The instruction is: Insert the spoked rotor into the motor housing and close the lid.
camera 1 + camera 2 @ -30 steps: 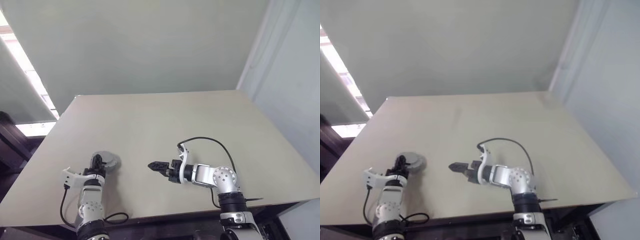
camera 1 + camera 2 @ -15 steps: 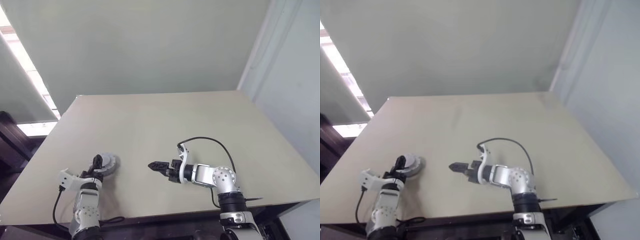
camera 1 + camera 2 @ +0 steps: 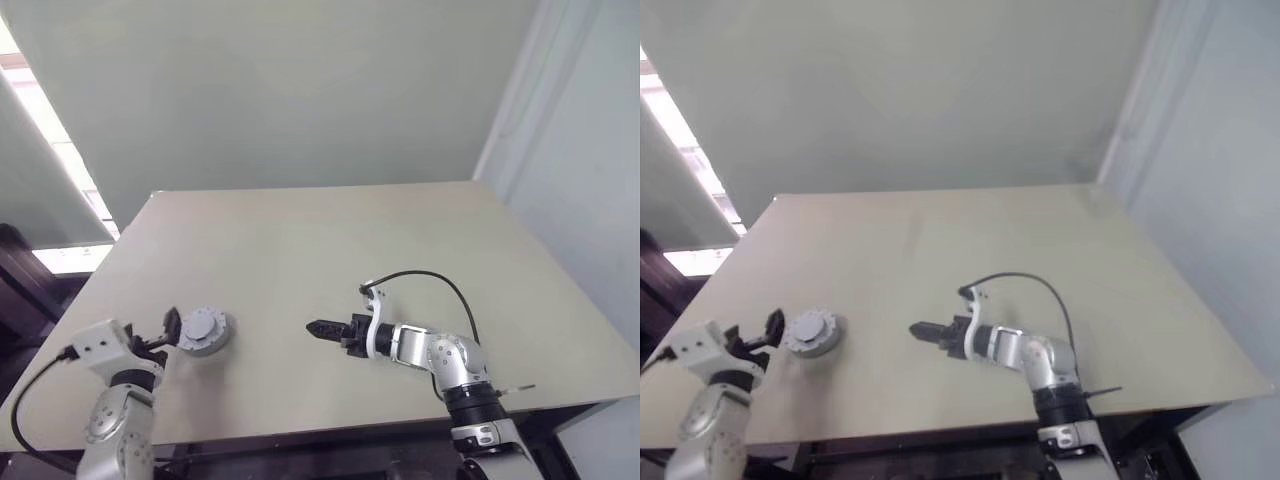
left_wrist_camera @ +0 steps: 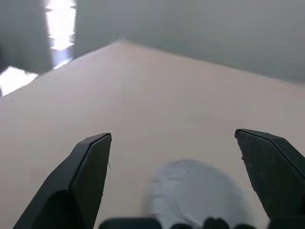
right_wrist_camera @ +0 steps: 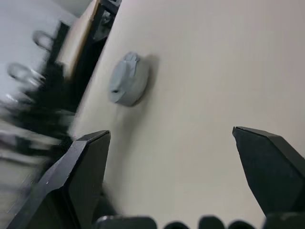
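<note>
The left gripper (image 3: 168, 333) has let go of the lid (image 3: 203, 330) and backed off toward the lower left of the head frame; a second ago its fingers were right on the grey disc, and now they stand spread wide and apart from it, just beside its left edge. In the left wrist view the lid (image 4: 200, 191) sits between and beyond the two parted fingers, touching neither. The lid rests flat on the table (image 3: 300, 250), in the lower left part of the head view, looking seated as one closed round unit; the motor housing shows under it and the spoked rotor is presumably inside, though the rotor can't be made out. The right gripper (image 3: 318, 328) hangs low over the table near the lower centre, pointing left toward the lid but well apart from it, its fingers spread and holding nothing; it has shifted only a little. In the right wrist view the lid (image 5: 127, 79) lies ahead between the open fingers. Judging from this, the closing step appears done and the arms are clearing away.
</note>
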`<action>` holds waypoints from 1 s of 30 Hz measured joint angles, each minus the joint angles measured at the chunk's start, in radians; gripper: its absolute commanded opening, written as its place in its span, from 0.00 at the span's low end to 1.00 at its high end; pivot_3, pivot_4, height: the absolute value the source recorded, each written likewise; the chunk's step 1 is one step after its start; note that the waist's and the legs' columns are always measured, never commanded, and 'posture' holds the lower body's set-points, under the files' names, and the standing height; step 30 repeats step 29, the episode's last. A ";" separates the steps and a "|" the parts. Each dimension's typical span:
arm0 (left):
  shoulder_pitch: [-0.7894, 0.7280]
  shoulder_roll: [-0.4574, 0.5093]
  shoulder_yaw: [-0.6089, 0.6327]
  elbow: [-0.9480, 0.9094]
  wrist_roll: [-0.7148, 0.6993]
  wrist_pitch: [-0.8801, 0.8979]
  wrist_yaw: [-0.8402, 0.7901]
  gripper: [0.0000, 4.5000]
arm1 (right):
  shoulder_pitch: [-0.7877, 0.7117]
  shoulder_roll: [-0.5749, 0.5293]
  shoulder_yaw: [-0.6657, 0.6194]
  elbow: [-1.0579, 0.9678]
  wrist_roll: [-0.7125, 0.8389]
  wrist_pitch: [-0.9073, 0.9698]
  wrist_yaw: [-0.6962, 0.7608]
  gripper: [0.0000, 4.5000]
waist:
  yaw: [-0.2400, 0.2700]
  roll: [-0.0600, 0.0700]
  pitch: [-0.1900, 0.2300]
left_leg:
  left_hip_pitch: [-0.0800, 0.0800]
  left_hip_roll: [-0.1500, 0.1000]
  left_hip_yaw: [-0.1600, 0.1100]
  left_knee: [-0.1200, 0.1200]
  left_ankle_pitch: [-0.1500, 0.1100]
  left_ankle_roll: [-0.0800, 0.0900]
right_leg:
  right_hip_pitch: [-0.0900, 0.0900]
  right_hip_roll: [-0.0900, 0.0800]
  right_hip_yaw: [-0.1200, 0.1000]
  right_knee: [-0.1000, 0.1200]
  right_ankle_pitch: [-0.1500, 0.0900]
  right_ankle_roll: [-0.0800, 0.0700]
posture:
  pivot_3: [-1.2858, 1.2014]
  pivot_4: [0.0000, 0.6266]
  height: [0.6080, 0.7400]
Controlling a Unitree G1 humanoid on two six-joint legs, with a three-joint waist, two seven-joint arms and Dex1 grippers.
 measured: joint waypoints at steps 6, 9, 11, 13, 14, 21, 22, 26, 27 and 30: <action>0.043 0.108 -0.157 -0.216 -0.005 0.109 -0.158 0.99 | 0.016 -0.240 0.149 -0.028 -0.220 -0.436 0.304 1.00 | -0.003 0.001 0.000 | 0.001 0.001 0.001 -0.001 0.000 0.000 | -0.001 0.000 0.000 0.000 0.000 0.000 | 0.52 0.00 1.00; 0.046 0.145 -0.158 -0.251 -0.006 0.150 -0.182 0.99 | 0.044 -0.303 0.154 -0.028 -0.258 -0.528 0.385 1.00 | -0.004 0.001 0.000 | 0.002 0.004 0.001 -0.001 0.000 0.000 | -0.001 0.005 0.002 0.001 0.000 -0.001 | 0.52 0.00 1.00; 0.058 0.153 -0.156 -0.256 -0.006 0.169 -0.191 0.99 | 0.048 -0.325 0.157 -0.028 -0.274 -0.550 0.413 1.00 | -0.004 0.002 0.001 | 0.002 0.004 0.001 -0.001 0.000 0.000 | -0.001 0.006 0.002 0.001 0.001 -0.001 | 0.52 0.00 1.00; 0.083 0.155 -0.154 -0.263 -0.008 0.185 -0.201 0.99 | 0.050 -0.328 0.157 -0.032 -0.279 -0.559 0.429 1.00 | -0.003 0.002 0.001 | 0.003 0.005 0.001 -0.001 0.000 0.000 | 0.000 0.007 0.003 0.001 0.001 -0.002 | 0.52 0.00 1.00; 0.095 0.155 -0.153 -0.269 -0.009 0.191 -0.203 0.99 | 0.051 -0.328 0.157 -0.035 -0.280 -0.559 0.431 1.00 | -0.002 0.002 0.001 | 0.003 0.005 0.001 0.000 0.000 0.000 | 0.000 0.007 0.003 0.001 0.001 -0.002 | 0.52 0.00 1.00; 0.206 0.139 -0.124 -0.325 -0.022 0.203 -0.203 0.99 | 0.080 -0.318 0.150 -0.049 -0.279 -0.551 0.428 1.00 | 0.002 0.001 0.001 | 0.003 0.005 0.001 0.001 0.000 0.000 | 0.000 0.007 0.004 0.001 0.001 -0.002 | 0.52 0.00 1.00; 0.216 0.136 -0.123 -0.329 -0.023 0.206 -0.201 0.99 | 0.084 -0.317 0.149 -0.049 -0.279 -0.550 0.426 1.00 | 0.002 0.001 0.001 | 0.003 0.005 0.001 0.001 0.000 0.000 | 0.000 0.007 0.004 0.001 0.001 -0.002 | 0.52 0.00 1.00; 0.232 0.125 -0.110 -0.343 -0.024 0.209 -0.197 0.99 | 0.084 -0.317 0.120 -0.039 -0.280 -0.551 0.412 1.00 | 0.002 0.001 0.001 | 0.003 0.005 0.002 0.002 0.000 0.000 | 0.001 0.007 0.004 0.002 0.001 -0.002 | 0.52 0.00 1.00; 0.232 0.124 -0.109 -0.343 -0.024 0.209 -0.197 0.99 | 0.084 -0.316 0.109 -0.038 -0.279 -0.551 0.408 1.00 | 0.002 0.002 0.001 | 0.003 0.005 0.002 0.002 0.000 0.000 | 0.001 0.007 0.004 0.002 0.001 -0.002 | 0.52 0.00 1.00; 0.230 0.123 -0.109 -0.343 -0.024 0.209 -0.198 0.99 | 0.084 -0.317 0.092 -0.036 -0.279 -0.551 0.406 1.00 | 0.002 0.001 0.001 | 0.003 0.005 0.002 0.002 0.000 0.000 | 0.000 0.007 0.005 0.002 0.001 -0.002 | 0.52 0.00 1.00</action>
